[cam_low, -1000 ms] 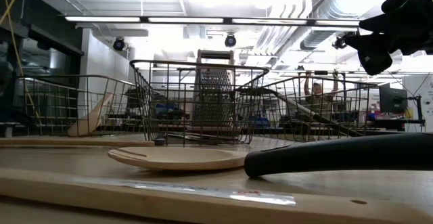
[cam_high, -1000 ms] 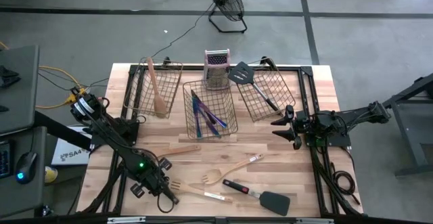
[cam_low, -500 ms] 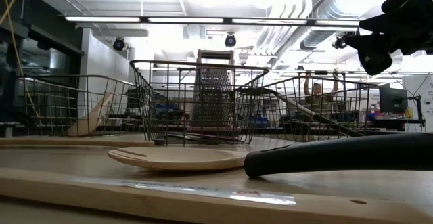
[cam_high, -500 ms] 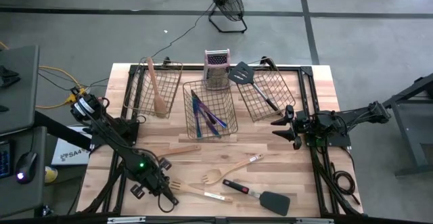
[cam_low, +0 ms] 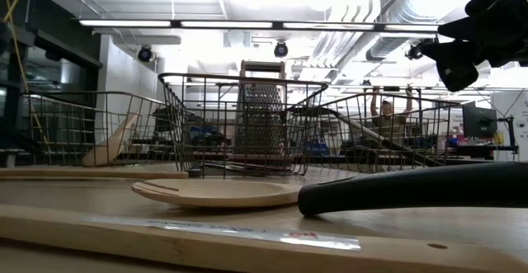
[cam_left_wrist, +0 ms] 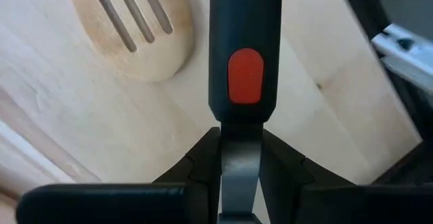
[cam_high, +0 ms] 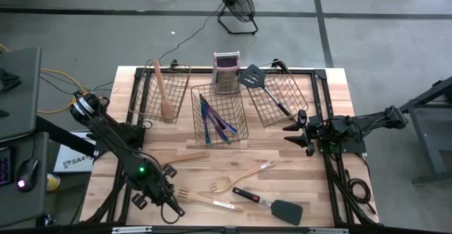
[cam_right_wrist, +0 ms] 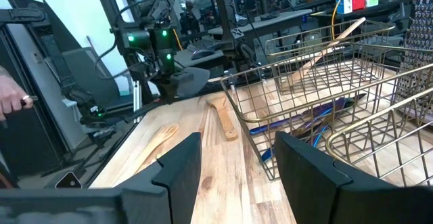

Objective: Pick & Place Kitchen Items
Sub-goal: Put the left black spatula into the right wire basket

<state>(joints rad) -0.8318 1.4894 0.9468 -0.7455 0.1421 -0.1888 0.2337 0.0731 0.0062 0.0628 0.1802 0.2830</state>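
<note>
Wooden worktop (cam_high: 332, 85) carries three wire baskets (cam_high: 219, 114); left pincer (cam_high: 169, 204) grips a black spatula (cam_left_wrist: 243, 55), right pincer (cam_high: 293, 131) hovers partly open.

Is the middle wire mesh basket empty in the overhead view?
No, the middle wire mesh basket holds several slim iridescent purple-blue cutlery pieces.

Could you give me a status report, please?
Left gripper shut on black spatula, front left. Right gripper open, empty, beside right basket. Wooden fork lies close by.
</note>
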